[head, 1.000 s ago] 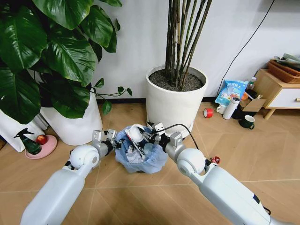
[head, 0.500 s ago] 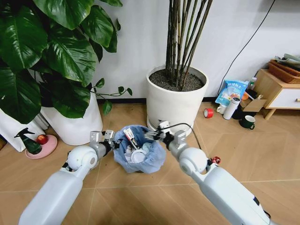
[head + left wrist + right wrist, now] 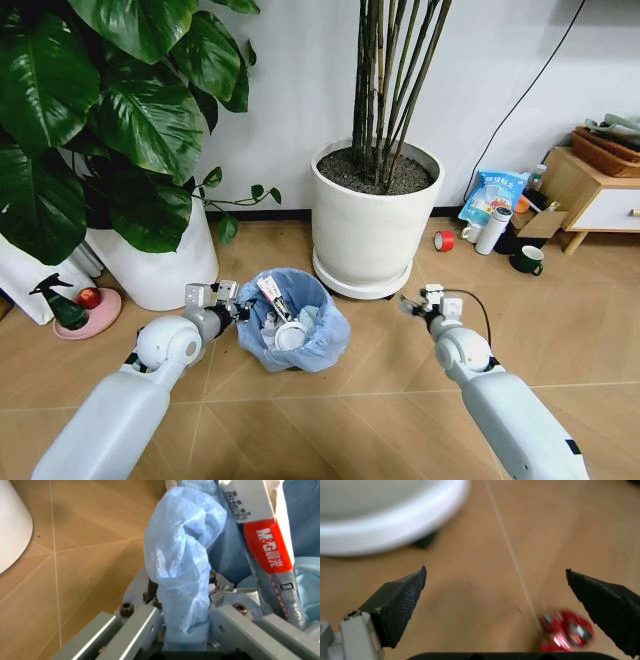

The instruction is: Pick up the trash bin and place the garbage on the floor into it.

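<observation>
The trash bin [image 3: 293, 322] stands on the floor [image 3: 380, 350], lined with a crinkly light-blue bag [image 3: 182, 562]. My left gripper [image 3: 232, 303] is at its left rim, shut on the bag-covered edge, as the left wrist view shows [image 3: 187, 609]. Garbage lies inside: a white disc [image 3: 290, 335] and a red-and-white tube [image 3: 262, 543]. My right gripper [image 3: 418, 300] hovers low over the floor to the right of the bin, open and empty [image 3: 495, 581]. A small red piece of garbage [image 3: 567, 633] lies on the floor just beyond its fingers.
A big white plant pot [image 3: 375, 225] stands right behind the bin, another [image 3: 160, 265] at the left. A green spray bottle [image 3: 60, 300] and pink dish [image 3: 85, 315] sit far left. Red tape roll [image 3: 444, 241], mug [image 3: 527, 260] and wooden cabinet [image 3: 590, 190] are at the right.
My right gripper has drawn back from above the bin and swung right, down toward the floor, with nothing in it. The left gripper keeps its hold on the rim.
</observation>
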`<state>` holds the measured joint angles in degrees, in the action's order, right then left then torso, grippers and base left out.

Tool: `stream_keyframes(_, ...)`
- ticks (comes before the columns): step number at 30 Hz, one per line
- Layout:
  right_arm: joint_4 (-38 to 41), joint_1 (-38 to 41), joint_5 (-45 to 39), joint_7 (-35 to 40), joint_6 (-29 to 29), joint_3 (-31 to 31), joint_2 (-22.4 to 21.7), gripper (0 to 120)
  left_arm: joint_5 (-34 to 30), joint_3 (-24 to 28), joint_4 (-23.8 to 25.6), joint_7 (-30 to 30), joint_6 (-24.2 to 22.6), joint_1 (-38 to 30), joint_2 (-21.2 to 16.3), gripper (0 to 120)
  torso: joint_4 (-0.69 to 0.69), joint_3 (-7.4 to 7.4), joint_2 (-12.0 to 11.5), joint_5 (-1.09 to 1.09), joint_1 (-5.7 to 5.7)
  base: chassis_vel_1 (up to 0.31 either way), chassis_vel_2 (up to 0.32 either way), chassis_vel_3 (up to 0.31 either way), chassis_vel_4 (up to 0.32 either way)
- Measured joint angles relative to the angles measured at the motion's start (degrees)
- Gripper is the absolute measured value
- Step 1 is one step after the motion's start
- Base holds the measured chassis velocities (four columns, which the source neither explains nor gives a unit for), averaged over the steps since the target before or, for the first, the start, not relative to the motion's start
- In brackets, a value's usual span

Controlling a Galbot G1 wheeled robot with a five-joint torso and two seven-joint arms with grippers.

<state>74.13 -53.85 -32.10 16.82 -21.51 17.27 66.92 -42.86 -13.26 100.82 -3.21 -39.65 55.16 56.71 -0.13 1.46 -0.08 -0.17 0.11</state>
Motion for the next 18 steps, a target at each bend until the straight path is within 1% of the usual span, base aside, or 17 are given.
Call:
stream_keyframes(1,0.0,0.0,0.0,0.0,0.0,0.0,0.0,100,0.0,0.0,0.0,0.0,0.0,0.0,0.0,0,0.0,0.0,0.0,0.0,0.0,0.0,0.0,0.0,0.0)
stream_keyframes(5,-9.3,1.3,1.9,0.1,0.1,3.5,2.1,100,0.1,-0.2,0.1,0.1,0.2,0.8,-0.4,0,0.0,0.0,0.0,-0.01,0.0,0.0,0.0,0.0,0.0)
stream_keyframes(6,-9.3,1.3,1.9,0.1,0.1,3.5,2.1,100,0.1,-0.2,0.1,0.1,0.2,0.8,-0.4,0,0.0,0.0,0.0,-0.01,0.0,0.0,0.0,0.0,0.0)
stream_keyframes(7,-10.7,1.6,2.3,0.1,0.2,4.1,2.5,100,0.1,-0.3,0.1,0.2,0.2,0.9,-0.4,0,0.0,0.0,0.0,0.01,0.0,0.0,0.0,0.0,0.0)
stream_keyframes(8,-13.0,2.0,2.8,0.0,0.4,4.9,2.9,100,0.2,-0.3,0.2,0.2,0.2,0.9,-0.5,0,0.02,0.0,0.0,0.01,0.0,0.0,0.0,0.0,0.0)
stream_keyframes(9,-14.8,2.3,3.4,-0.5,0.6,5.8,3.2,100,0.2,-0.3,0.2,0.2,0.2,1.0,-0.5,0,0.0,0.0,0.0,-0.02,0.0,0.0,0.0,0.0,0.0)
stream_keyframes(10,-14.8,2.3,3.4,-0.5,0.6,5.8,3.2,100,0.2,-0.3,0.2,0.2,0.2,1.0,-0.5,0,0.0,0.0,0.0,-0.02,0.0,0.0,0.0,0.0,0.0)
stream_keyframes(12,-18.3,3.2,4.3,-1.6,1.2,7.2,3.6,100,0.2,-0.2,0.3,0.2,0.2,1.0,-0.5,0,0.0,0.0,0.0,0.01,0.0,0.0,0.0,0.0,0.0)
stream_keyframes(15,-20.4,3.7,4.4,-2.4,1.6,8.5,3.7,100,0.3,0.0,0.4,0.2,0.2,1.0,-0.4,0,0.01,0.0,0.0,-0.02,0.0,0.0,0.0,0.0,0.0)
stream_keyframes(17,-21.7,3.8,4.6,-3.5,2.2,9.3,3.7,100,0.3,0.1,0.4,0.1,0.2,1.0,-0.3,0,0.0,0.0,0.0,0.0,0.0,0.0,0.0,0.0,0.0)
stream_keyframes(18,-22.3,3.8,4.7,-4.4,2.7,9.6,3.6,98,0.4,0.2,0.5,0.1,0.2,1.0,-0.3,0,0.0,0.0,0.0,0.0,0.0,0.0,0.0,0.0,0.0)
